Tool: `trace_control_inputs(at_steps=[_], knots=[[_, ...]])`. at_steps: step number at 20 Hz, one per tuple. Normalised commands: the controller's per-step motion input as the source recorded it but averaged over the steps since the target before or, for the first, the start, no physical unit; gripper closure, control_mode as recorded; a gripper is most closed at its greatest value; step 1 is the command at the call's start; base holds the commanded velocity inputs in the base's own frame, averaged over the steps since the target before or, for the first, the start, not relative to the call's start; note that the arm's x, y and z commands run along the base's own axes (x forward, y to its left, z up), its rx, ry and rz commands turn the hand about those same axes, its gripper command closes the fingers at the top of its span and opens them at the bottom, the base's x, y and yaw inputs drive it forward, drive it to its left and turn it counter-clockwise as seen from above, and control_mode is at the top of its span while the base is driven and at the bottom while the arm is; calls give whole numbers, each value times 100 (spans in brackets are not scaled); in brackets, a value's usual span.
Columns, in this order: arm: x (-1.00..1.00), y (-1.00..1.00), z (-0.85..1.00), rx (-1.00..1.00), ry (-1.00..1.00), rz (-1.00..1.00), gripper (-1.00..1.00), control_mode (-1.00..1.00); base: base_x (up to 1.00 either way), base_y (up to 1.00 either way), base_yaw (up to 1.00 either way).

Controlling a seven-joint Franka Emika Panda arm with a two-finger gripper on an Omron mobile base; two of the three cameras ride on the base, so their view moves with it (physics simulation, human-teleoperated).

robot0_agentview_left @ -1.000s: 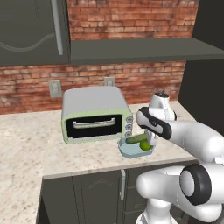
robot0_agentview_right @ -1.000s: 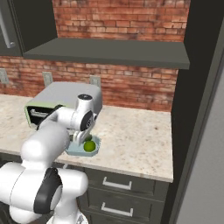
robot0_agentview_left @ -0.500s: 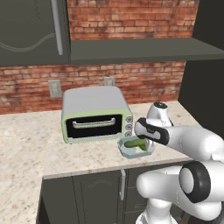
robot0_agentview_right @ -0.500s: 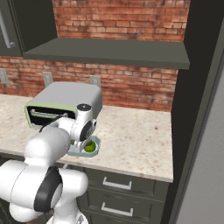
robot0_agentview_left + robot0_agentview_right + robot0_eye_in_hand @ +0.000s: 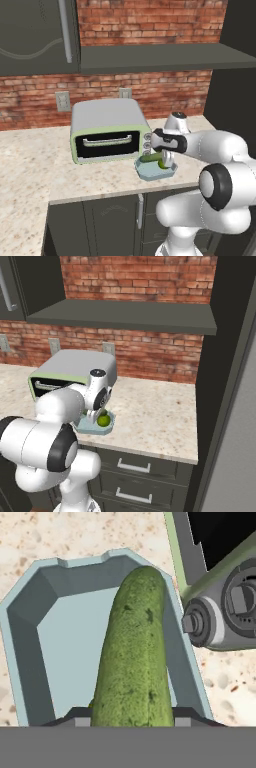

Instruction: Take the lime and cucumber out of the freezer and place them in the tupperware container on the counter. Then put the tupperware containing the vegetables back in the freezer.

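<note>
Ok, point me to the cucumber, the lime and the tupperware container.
cucumber (image 5: 132, 652), hand view, middle of its body.
lime (image 5: 103, 420), right base view, its front face.
tupperware container (image 5: 22, 657), hand view, its left wall.

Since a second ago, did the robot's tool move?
Yes. The tool, gripping the long dark green cucumber, came down beside the pale green toaster oven into the shallow blue-grey container.

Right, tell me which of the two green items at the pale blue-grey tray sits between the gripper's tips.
The long dark green cucumber; the small round yellow-green lime lies loose in the tray.
</note>
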Motion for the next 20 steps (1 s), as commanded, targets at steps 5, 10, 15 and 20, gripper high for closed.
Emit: trace_control_inputs(at_steps=[5,10,15,20], knots=[[-46,10,-12,0,-2,1,-100,-100,0,0,0],[-19,8,-1,0,-1,1,-100,-100,0,0,0],[1,0,0,0,0,0,-100,-100,0,0,0],[-1,0,8,0,-5,0,-100,-100,0,0,0]])
